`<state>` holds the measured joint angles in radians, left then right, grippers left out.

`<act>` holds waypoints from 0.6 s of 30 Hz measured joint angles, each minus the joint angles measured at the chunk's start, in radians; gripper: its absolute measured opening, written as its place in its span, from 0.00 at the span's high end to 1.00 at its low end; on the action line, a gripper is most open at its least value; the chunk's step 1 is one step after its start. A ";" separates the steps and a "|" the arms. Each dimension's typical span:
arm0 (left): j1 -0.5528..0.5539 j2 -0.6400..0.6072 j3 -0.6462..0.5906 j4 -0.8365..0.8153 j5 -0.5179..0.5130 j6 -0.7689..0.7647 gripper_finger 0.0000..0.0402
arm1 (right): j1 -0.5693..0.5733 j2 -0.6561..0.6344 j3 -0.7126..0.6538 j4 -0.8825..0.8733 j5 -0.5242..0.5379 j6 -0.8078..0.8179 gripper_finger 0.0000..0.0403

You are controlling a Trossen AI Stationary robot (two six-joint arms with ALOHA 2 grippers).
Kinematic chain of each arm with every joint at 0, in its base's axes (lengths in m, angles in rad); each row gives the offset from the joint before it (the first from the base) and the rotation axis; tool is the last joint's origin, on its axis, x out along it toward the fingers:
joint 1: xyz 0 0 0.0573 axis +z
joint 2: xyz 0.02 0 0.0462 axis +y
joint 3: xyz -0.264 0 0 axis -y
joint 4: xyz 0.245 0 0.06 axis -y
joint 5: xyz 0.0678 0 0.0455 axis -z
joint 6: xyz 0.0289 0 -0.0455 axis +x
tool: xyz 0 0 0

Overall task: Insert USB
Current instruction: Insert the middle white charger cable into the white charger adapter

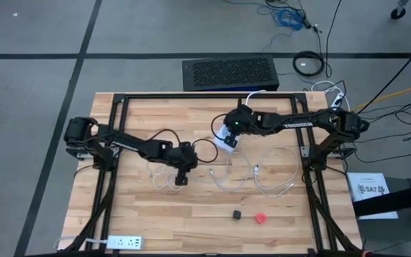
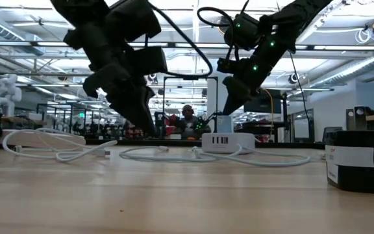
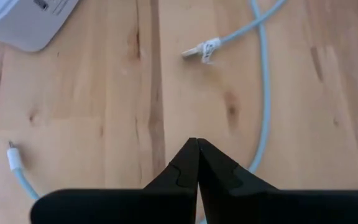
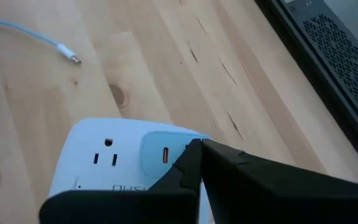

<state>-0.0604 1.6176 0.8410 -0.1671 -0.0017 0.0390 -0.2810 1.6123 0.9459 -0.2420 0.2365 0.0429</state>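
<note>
The left gripper (image 3: 197, 144) hovers low over the wooden table (image 1: 191, 221), its two fingers pressed together with nothing visible between them; a pale blue USB cable (image 3: 263, 93) curves just beside its tips, and the cable's USB plug (image 3: 196, 51) lies loose on the wood ahead, apart from the gripper. The right gripper (image 4: 199, 144) is also closed, empty, resting on the top of the white power strip (image 4: 107, 158) near the table's far middle, beside the strip's USB-C port. More white cables (image 1: 273, 178) lie coiled between the arms.
</note>
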 joint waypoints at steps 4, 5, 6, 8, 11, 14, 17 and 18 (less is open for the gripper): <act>0.000 0.000 -0.040 0.067 -0.003 -0.021 0.98 | 0.000 0.001 -0.001 -0.007 -0.013 0.004 1.00; 0.000 0.000 -0.050 0.082 -0.003 -0.028 0.98 | -0.001 0.001 -0.001 -0.015 -0.017 0.006 1.00; 0.000 0.000 -0.055 0.088 -0.003 -0.032 0.98 | -0.001 0.002 0.000 -0.022 -0.021 0.009 1.00; 0.000 0.000 -0.064 0.109 -0.003 -0.033 0.98 | -0.002 0.001 0.000 -0.038 -0.033 0.018 1.00; 0.000 -0.001 -0.064 0.142 -0.008 -0.033 0.98 | -0.002 -0.011 -0.002 -0.042 -0.031 0.021 1.00; 0.000 -0.030 -0.065 0.170 -0.067 -0.031 0.98 | -0.001 -0.041 0.008 -0.059 0.004 0.020 0.99; -0.002 -0.082 -0.063 0.238 -0.113 -0.018 0.98 | -0.001 -0.070 0.039 -0.058 0.000 0.005 0.95; -0.005 -0.098 -0.063 0.259 -0.117 -0.006 0.98 | -0.001 -0.079 0.057 -0.044 -0.009 -0.002 0.94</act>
<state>-0.0654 1.5198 0.7776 0.0916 -0.1183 0.0331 -0.2821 1.5330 1.0028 -0.2858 0.2272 0.0409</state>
